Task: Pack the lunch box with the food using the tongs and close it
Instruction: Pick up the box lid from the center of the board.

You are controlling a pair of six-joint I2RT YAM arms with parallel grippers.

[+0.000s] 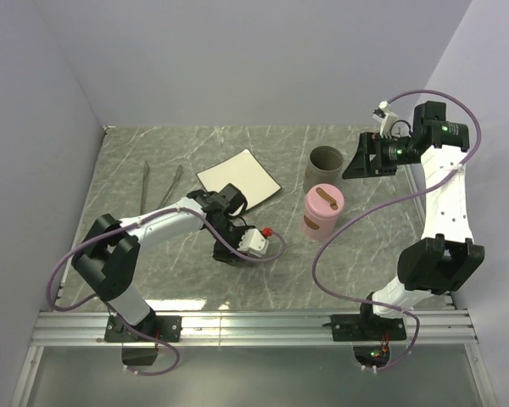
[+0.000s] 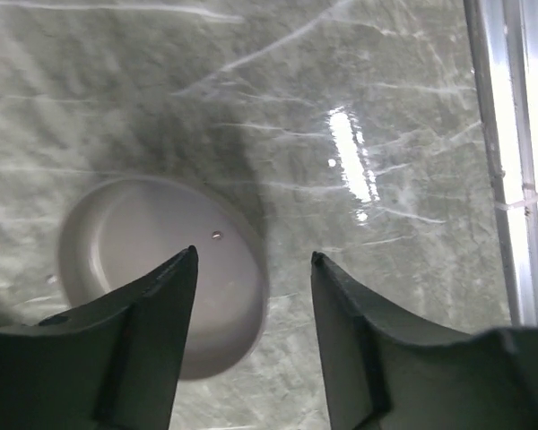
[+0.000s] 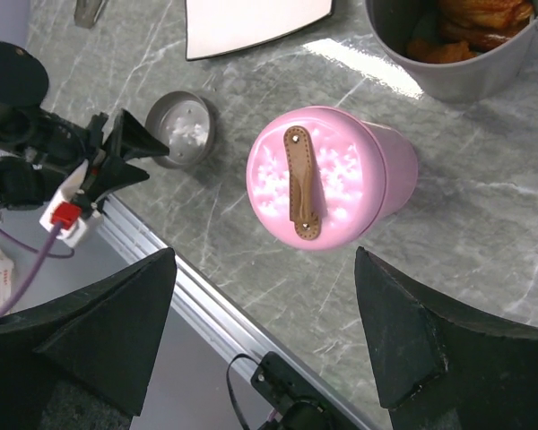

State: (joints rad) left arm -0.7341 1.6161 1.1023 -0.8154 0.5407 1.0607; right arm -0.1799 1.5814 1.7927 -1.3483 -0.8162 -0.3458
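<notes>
Pink jar (image 1: 324, 212) beside grey food tub (image 1: 325, 165)

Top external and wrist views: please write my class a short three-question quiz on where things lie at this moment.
1. True or false: the tongs lie on the table, in neither pincer.
2. Which thing is the left pincer poised over? A small round metal lid; B white plate; C tongs.
3. Fill in: the fried brown food sits in the ____ cup.
Key: 1 true; 2 A; 3 grey.
</notes>
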